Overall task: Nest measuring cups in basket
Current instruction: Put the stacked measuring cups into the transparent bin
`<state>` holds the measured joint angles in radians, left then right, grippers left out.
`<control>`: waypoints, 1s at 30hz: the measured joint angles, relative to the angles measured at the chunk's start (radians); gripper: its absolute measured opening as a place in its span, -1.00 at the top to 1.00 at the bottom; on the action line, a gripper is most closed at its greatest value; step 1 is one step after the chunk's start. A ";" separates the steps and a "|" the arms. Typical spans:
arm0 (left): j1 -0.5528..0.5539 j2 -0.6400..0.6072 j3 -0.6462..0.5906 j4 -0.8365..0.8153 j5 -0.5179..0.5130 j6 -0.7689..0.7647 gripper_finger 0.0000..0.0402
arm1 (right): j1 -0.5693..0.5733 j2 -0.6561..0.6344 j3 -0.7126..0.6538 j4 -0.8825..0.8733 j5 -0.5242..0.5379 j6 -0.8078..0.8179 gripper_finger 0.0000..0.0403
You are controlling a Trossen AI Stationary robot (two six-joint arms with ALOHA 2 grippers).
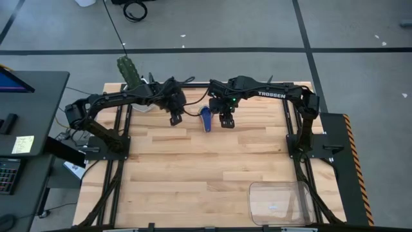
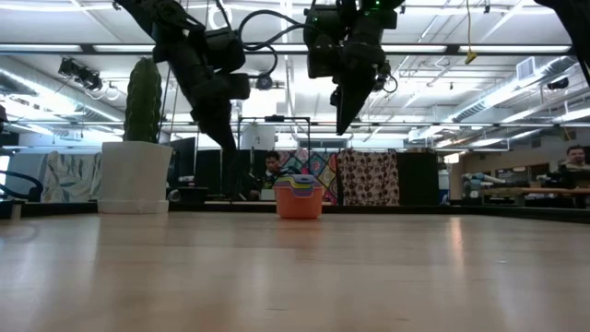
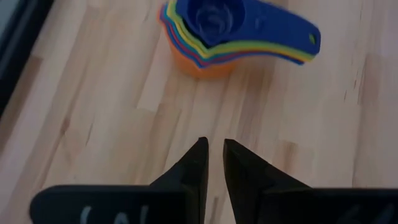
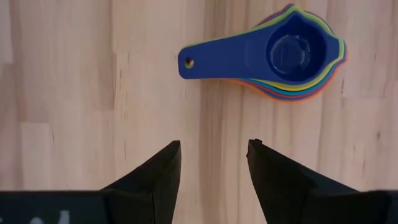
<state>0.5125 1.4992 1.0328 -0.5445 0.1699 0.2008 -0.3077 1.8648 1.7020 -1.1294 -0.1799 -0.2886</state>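
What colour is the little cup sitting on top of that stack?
Dark blue: the top measuring cup, handle included. The right wrist view shows it best.

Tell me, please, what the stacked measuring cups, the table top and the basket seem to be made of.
The measuring cups: probably plastic, with smooth, evenly coloured, thin moulded rims and a slight sheen. The table top: apparently wood, in pale joined strips with visible grain and a matte finish. The basket: likely clear plastic, since the wood shows through its glossy walls.

Nested under the dark blue one, the lower measuring cups (image 4: 292, 65) show their rims and handle edges.
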 joint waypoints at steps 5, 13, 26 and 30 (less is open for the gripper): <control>0.000 0.000 0.000 0.056 0.000 0.000 0.74 | 0.000 0.000 0.000 0.020 -0.002 0.006 0.06; 0.000 0.000 0.000 0.145 0.000 0.000 0.74 | 0.000 0.000 0.001 0.082 -0.054 0.093 0.05; 0.000 0.000 -0.001 0.256 0.000 0.000 0.74 | 0.050 0.000 -0.121 0.249 0.058 0.037 0.04; 0.000 0.000 -0.001 0.265 0.000 0.000 0.74 | 0.071 0.000 -0.174 0.283 0.063 -0.036 -0.02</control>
<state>0.5129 1.4992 1.0321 -0.2791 0.1699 0.2008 -0.2370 1.8648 1.5277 -0.8461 -0.1165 -0.3249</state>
